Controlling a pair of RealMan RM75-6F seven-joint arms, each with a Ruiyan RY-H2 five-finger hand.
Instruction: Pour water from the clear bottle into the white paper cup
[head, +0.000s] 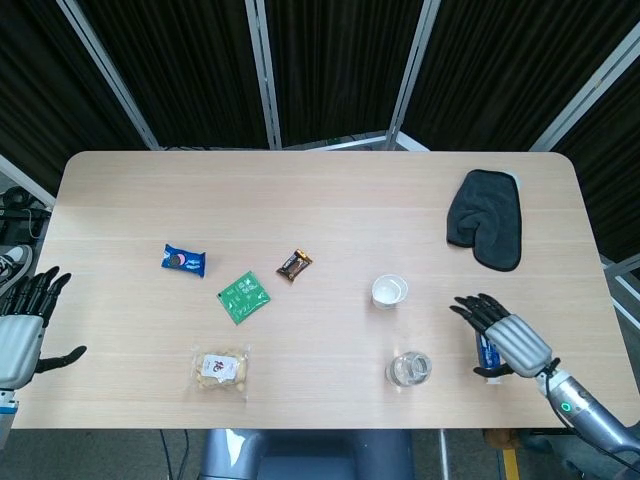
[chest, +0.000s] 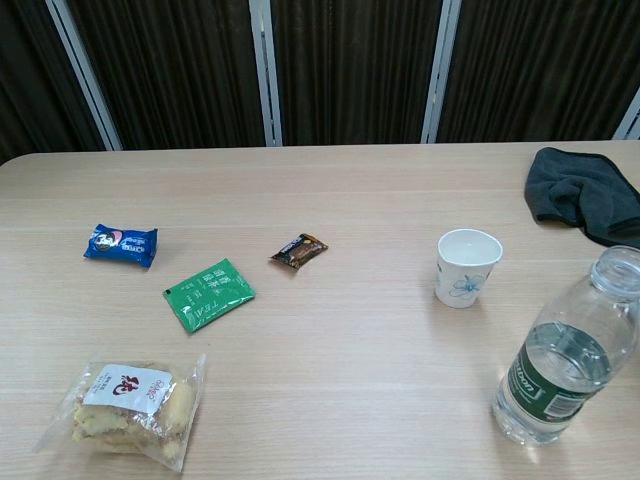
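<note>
One ribbed clear bottle (chest: 563, 360), smooth paper cup (chest: 467, 267)

Clear bottle (head: 408, 369) upright near table's front edge, white paper cup (head: 389, 291) behind it, right robot hand (head: 503, 337) spread apart

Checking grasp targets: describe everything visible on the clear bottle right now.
The clear bottle stands upright on the table, near its front edge. It looks like thin transparent plastic, ribbed, with a dark green label band around the middle. The mouth is open, no cap showing. Water fills it partway. Nothing touches it: the right hand is open and off to its right, and the white paper cup stands apart, behind it and to its left.
</note>
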